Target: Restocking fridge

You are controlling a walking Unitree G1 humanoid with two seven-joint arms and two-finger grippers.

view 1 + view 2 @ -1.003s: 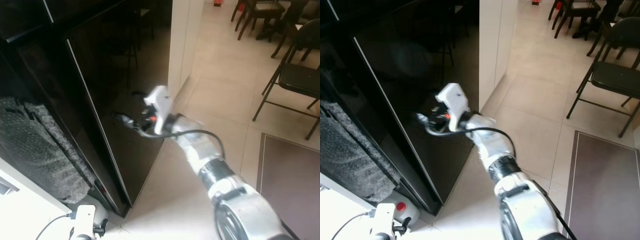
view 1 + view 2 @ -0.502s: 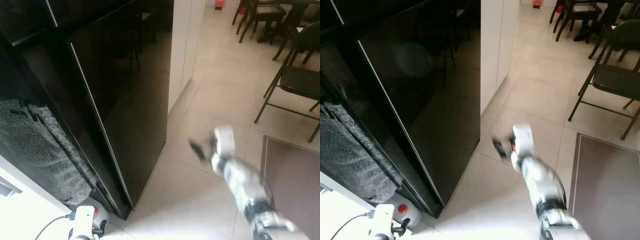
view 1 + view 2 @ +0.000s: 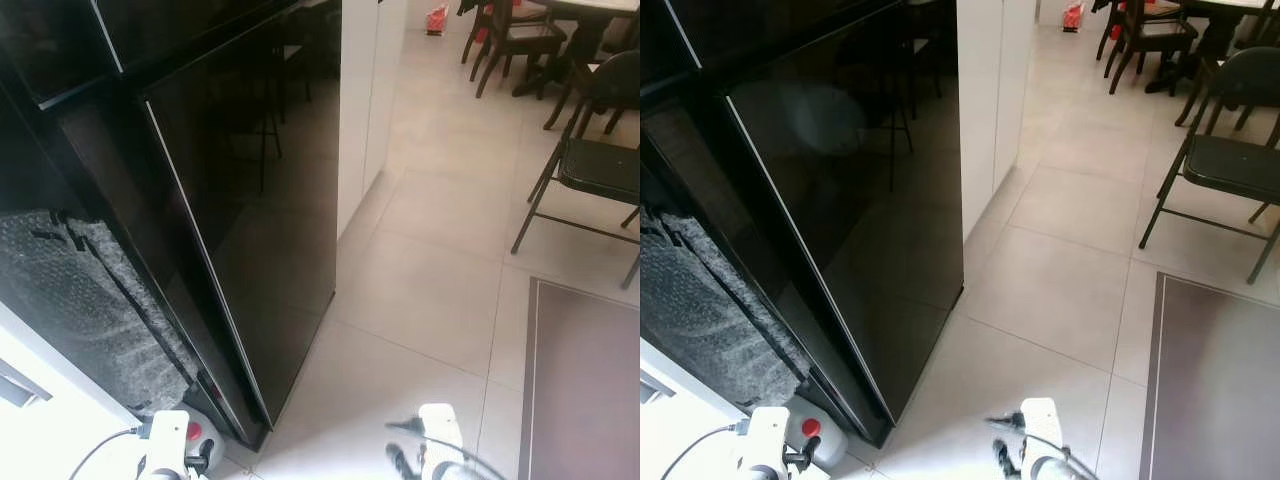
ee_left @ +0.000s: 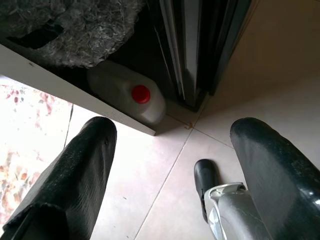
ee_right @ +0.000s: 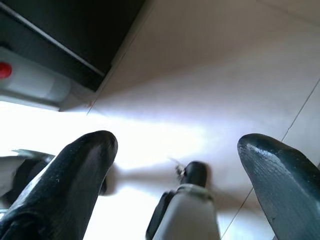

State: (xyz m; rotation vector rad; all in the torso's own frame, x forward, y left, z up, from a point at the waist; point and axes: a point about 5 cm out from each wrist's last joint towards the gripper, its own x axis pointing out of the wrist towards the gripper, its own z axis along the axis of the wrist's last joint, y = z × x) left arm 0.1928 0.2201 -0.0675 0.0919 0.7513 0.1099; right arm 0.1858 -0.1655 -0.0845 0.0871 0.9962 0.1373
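Jaws of both grippers spread, empty: right gripper (image 5: 175, 165) low near the floor, left gripper (image 4: 170, 165) down at left. One black fridge (image 3: 240, 180), left, door shut. Judged heavy, rigid, glossy and slippery; no handle visible, so hold is likely at the door's right edge. One white jug (image 4: 125, 92), red cap, beside its base. Several chairs (image 3: 1220, 170) visible far right.
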